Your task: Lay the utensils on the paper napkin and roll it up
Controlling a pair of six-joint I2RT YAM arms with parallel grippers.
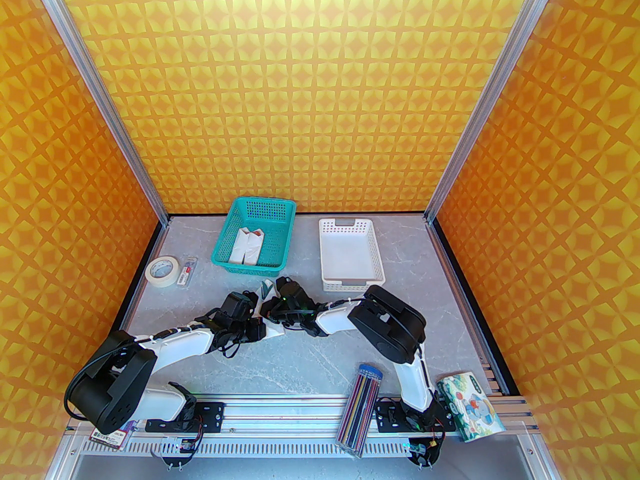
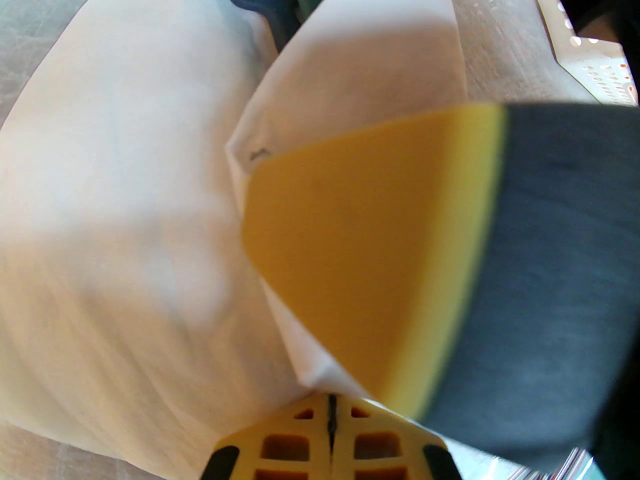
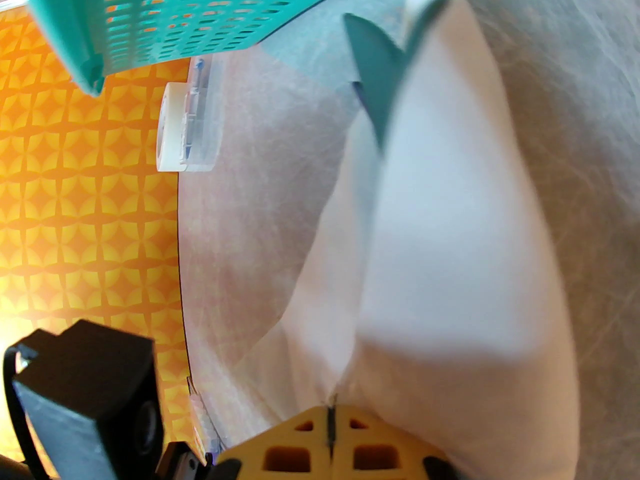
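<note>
On a grey marble table [image 1: 320, 353], just in front of a teal basket [image 1: 223, 259], the white paper napkin [image 3: 450, 248] is folded around the dark teal utensils [image 3: 380, 68] (tips poking out the far end). The left gripper [image 2: 330, 410] and right gripper [image 3: 331, 413] each pinch its near folds, fingers closed together.

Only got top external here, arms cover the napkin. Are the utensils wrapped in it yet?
Observer: Partly. In the right wrist view the paper napkin is folded over the utensils, teal ends sticking out the far end.
Operator: Left hand gripping?
Observer: The left hand looks shut on a corner of the upper flap.
Operator: And the right?
Observer: The right hand looks shut on the napkin's near edge.
</note>
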